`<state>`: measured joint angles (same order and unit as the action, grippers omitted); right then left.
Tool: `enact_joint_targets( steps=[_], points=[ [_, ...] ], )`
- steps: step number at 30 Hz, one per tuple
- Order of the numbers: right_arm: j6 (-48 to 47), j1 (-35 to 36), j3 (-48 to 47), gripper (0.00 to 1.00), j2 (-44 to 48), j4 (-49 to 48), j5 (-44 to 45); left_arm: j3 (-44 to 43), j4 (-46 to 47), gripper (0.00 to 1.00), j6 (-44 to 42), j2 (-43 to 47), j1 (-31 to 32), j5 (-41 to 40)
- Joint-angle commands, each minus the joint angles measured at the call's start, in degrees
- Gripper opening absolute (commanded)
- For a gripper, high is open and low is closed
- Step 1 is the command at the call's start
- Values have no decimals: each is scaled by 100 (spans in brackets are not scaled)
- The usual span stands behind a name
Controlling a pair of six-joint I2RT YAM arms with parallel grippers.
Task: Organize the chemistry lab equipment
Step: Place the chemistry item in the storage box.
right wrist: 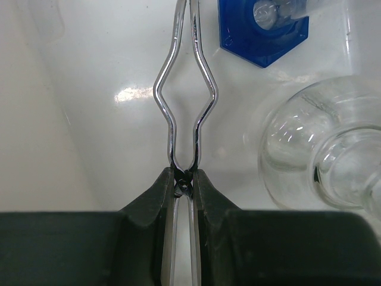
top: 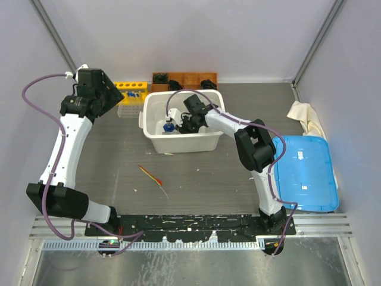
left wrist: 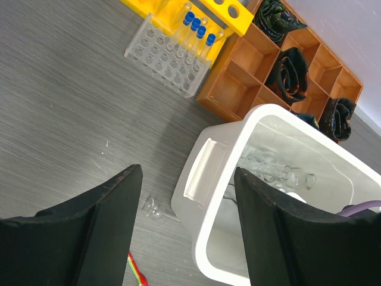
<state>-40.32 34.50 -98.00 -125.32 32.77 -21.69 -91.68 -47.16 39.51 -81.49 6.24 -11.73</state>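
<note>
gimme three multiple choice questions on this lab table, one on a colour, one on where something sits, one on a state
1. The flat plastic lid at the table's right side is:
A blue
B green
C red

2. The thin red-orange stick lies:
A on that lid
B on the grey table, between the white plastic bin and the arm bases
C inside the bin

3. The right claw is:
A open above the table
B shut on the bent metal tongs inside the bin
C shut on the stick

Answers:
1 A, the top view shows the lid plainly blue.
2 B, the stick rests on bare table, apart from the bin.
3 B, the right wrist view shows both fingers pinched on the tongs over the bin's white floor.
</note>
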Motion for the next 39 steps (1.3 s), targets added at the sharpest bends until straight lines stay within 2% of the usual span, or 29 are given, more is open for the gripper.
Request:
enact_joint_targets(
  steps=[1, 14, 20, 25, 33, 39],
  points=[
    [77, 39, 12, 5, -2, -244, -3, -33, 79, 65, -101, 163, -36, 48],
    [93, 107, 147, 6, -121, -280, 111, -15, 93, 65, -101, 213, -36, 47],
    [120, 118, 150, 11, -83, -297, 138, 13, 86, 65, -92, 219, -34, 69],
    [176, 118, 140, 24, 20, -319, 141, 35, 93, 65, -68, 243, -32, 80],
    [285, 118, 88, 39, 191, -324, 169, 107, 114, 65, -40, 289, -40, 126],
    [360, 108, 105, 44, 375, -324, 201, 205, 135, 65, -22, 329, -35, 155]
  ],
)
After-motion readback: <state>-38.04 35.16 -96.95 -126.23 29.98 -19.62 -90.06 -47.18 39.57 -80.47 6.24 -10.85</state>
